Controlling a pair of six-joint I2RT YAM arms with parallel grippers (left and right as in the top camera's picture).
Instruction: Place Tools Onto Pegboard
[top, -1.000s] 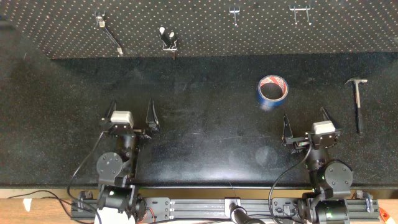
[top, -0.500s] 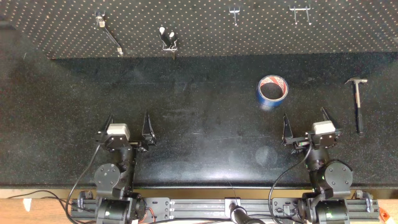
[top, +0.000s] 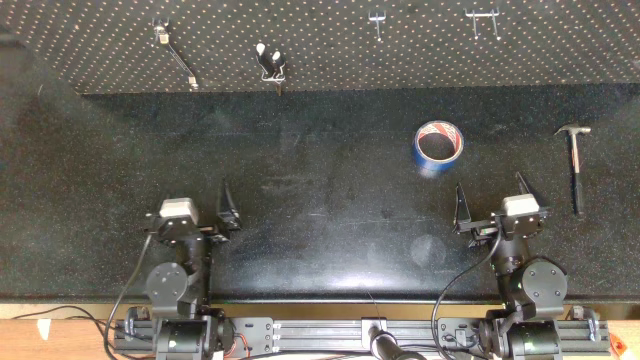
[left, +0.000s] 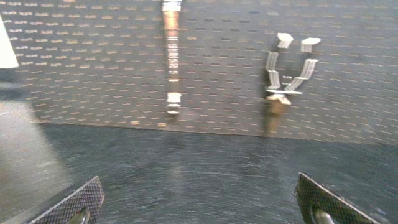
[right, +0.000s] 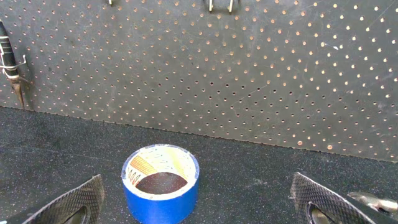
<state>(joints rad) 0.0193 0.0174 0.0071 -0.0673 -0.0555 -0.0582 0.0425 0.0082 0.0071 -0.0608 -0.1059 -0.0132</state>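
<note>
Overhead, finds left jaws drawn back toward their base since a second ago, spread wide; right jaws unmoved, apart, near tape roll (top: 438, 143) and hammer (top: 574, 165) on the surface (top: 320, 190). Left wrist: faces wrench (left: 171, 56) and pliers (left: 287, 68) hung on pegboard (left: 93, 62). Right wrist: frames tape roll (right: 161, 183) ahead.

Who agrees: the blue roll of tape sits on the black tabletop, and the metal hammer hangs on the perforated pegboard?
The top view shows the metal hammer lying on the black tabletop, not the perforated pegboard; the blue roll of tape does sit there.
</note>
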